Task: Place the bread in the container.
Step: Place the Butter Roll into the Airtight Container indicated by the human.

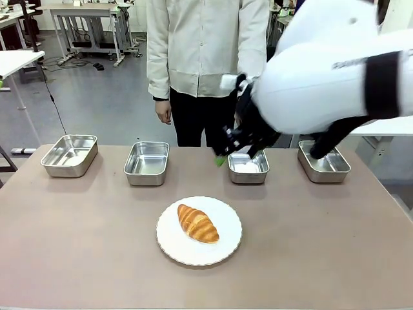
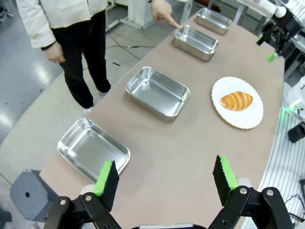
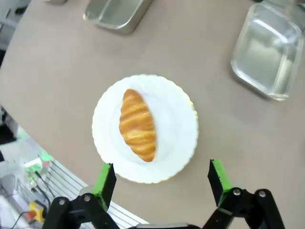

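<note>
— Brown table (image 1: 77, 245), grey floor (image 1: 97, 97) behind it. What sits on it, left to right?

— Four steel trays in a row along the far edge: first tray (image 1: 70, 155), second tray (image 1: 146, 163), the container (image 1: 248, 169), fourth tray (image 1: 326, 165). One round white plate (image 1: 222, 247) lies nearer me, in front of the gap between the second tray and the container.

— And the bread?

— One bread (image 1: 198, 223), flat on the plate's middle. From the front, its long axis runs diagonally, with one tip to the far left and the other to the near right.

— Anything in the way?

— My right arm (image 1: 322, 77) crosses in front of the container's far rim and part of the fourth tray. One person (image 1: 206, 45) stands at the far side. From my left wrist, the person's hand (image 2: 162, 9) points a finger at the container's far corner.

— Your fingers?

— My left gripper (image 2: 167, 176) hangs spread near the first tray, with nothing between the pads. My right gripper (image 3: 162, 179) is spread too, looking down on the plate's rim, apart from the bread.
</note>
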You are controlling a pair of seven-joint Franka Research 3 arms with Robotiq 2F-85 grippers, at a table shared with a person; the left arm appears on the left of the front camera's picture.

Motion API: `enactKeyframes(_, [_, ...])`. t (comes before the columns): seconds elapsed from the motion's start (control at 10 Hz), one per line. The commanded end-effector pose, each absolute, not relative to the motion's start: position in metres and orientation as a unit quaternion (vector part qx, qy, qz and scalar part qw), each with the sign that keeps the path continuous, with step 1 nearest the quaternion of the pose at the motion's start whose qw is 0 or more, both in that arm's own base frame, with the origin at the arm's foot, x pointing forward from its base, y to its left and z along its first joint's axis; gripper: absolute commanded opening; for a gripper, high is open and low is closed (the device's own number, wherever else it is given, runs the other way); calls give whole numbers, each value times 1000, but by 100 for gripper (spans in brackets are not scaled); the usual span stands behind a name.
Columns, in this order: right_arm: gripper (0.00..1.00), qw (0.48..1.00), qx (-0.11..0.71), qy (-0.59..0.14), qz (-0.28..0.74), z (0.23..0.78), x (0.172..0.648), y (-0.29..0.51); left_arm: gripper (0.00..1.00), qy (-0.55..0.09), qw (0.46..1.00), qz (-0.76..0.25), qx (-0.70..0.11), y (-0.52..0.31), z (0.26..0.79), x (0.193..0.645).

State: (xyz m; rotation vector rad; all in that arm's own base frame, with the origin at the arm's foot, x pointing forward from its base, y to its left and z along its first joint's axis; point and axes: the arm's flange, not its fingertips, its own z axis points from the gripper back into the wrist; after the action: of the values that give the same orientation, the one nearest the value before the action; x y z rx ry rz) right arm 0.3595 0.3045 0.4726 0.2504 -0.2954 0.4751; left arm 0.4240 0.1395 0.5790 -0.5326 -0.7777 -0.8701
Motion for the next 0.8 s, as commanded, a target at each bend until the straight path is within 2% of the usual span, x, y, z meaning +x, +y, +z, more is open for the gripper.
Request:
enactKeyframes(0.0, [100,940,121,-126,292,449,376,339,100,-366,798,-407,-252,139,580,423])
enactKeyframes(0.3, [100,927,106,-100,347,394,370,378,100,-366,798,-407,-252,139,580,423])
enactKeyframes(0.7, [100,923,83,-87,366,361,358,406,100,-366,798,-407,-252,139,580,423])
